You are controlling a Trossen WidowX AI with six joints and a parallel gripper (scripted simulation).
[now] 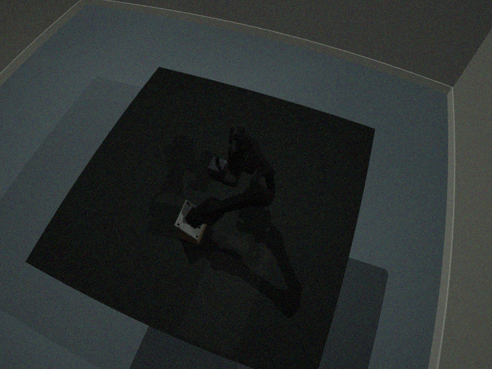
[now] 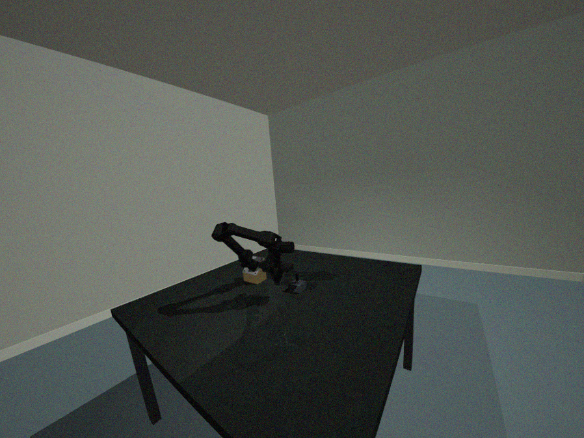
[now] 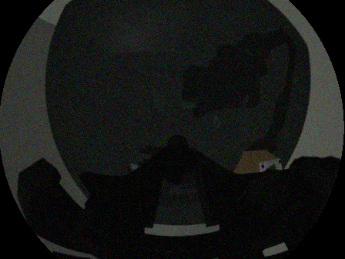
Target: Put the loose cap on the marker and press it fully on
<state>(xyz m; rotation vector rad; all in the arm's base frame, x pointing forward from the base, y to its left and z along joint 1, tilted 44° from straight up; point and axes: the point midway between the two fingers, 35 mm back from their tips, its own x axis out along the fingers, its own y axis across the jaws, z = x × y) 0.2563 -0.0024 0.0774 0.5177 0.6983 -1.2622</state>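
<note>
My gripper [image 2: 277,282] [image 3: 178,150] points down beside the holder block and is a little above the table. Its fingers are shut on the cap [image 3: 177,140], a small dark rounded shape at the fingertips in the wrist view; the fingers hide most of it. The grey holder block [image 1: 213,163] [image 2: 300,286] stands close to the gripper, and the dark marker [image 1: 218,163] [image 2: 296,277] stands upright in it, apart from the gripper. In the wrist view only a bit of the block [image 3: 134,166] shows past the left finger.
The arm's base is on a wooden block with a pale top plate [image 1: 186,229] [image 2: 255,278] [image 3: 256,161]. The black table [image 1: 131,159] [image 2: 330,348] carries it and the holder block. Dark shadows of the arm lie over the table, and the scene is dim.
</note>
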